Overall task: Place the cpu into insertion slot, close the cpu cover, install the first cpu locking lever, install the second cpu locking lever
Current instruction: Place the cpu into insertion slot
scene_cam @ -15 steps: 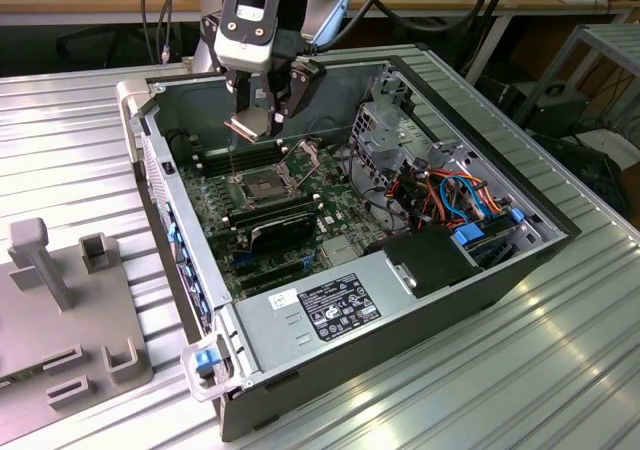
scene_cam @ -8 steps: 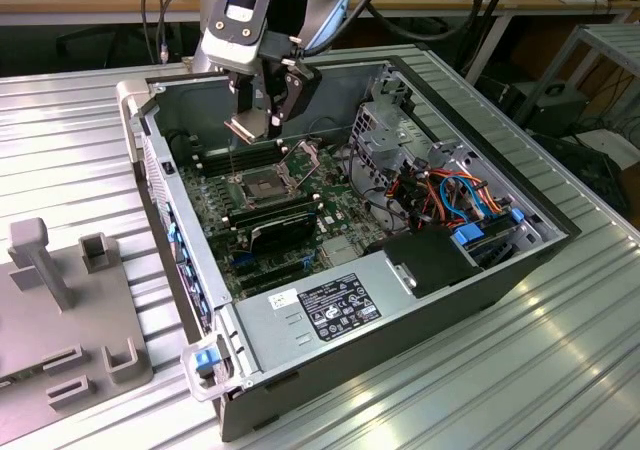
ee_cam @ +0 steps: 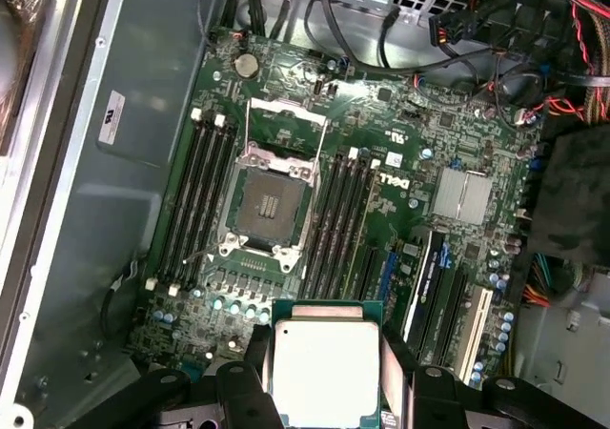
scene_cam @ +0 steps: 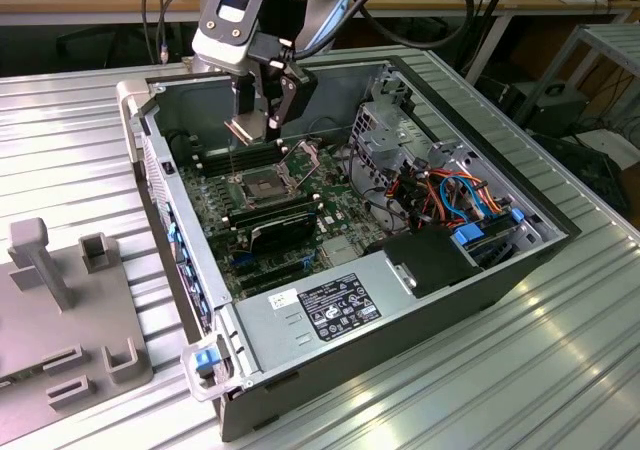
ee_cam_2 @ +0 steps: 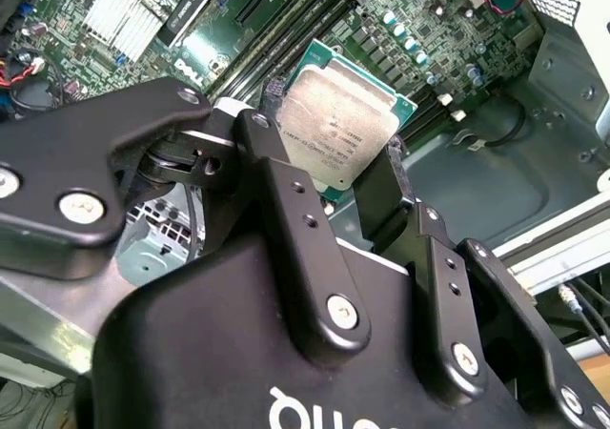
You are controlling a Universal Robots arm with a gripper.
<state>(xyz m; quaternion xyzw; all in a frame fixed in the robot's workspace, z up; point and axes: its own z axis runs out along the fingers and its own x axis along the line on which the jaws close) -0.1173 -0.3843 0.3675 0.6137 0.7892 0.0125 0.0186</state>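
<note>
On the green motherboard (ee_cam: 286, 71), the square, silver-rimmed, dark-centred insertion slot (ee_cam: 267, 205) lies bare, its thin silver cpu cover (ee_cam: 286, 110) swung up. Above that slot and clear of it, our black gripper (ee_cam: 324, 353) pinches the flat silver-beige cpu (ee_cam: 324, 377) by opposite edges.

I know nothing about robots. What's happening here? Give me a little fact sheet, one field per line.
gripper: shut on the cpu, gripped by its edges
cpu position: in the air above the motherboard, about level
insertion slot: empty, dark centre exposed
cpu cover: swung open, off the slot
setting: open computer case on a ribbed metal table
</note>
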